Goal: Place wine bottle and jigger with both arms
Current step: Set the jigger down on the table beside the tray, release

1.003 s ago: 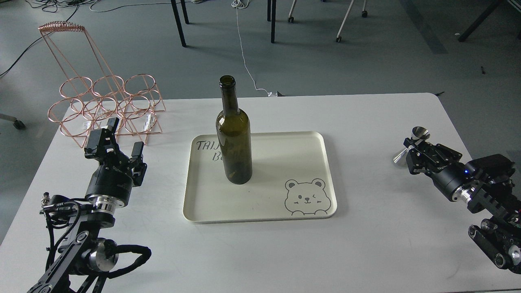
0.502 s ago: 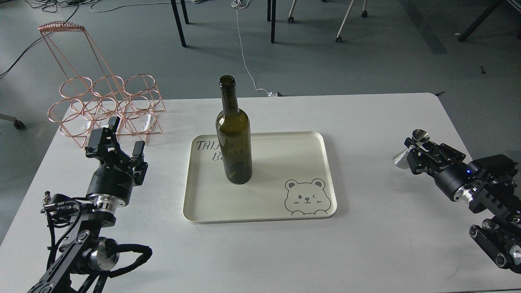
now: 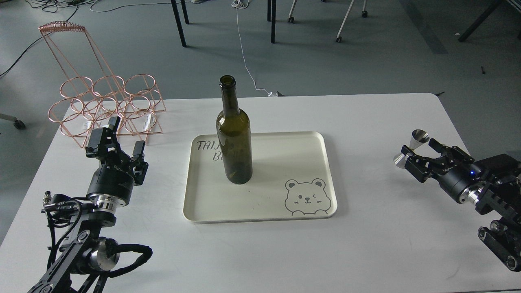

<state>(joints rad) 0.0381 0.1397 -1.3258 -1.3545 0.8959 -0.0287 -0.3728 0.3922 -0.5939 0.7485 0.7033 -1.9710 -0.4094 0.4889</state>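
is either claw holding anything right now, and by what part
Neither. The left claw is open and empty; the right claw is spread open beside the jigger, not gripping it.

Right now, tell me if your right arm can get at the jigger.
Probably yes. The right gripper is open right beside the jigger, which stands upright on the bare table, with nothing between them. The bottle and tray are well left.

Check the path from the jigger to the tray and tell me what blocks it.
Nothing visible does. Between the jigger, at the right gripper, and the tray lies only bare table. The bottle stands on the tray's left side.
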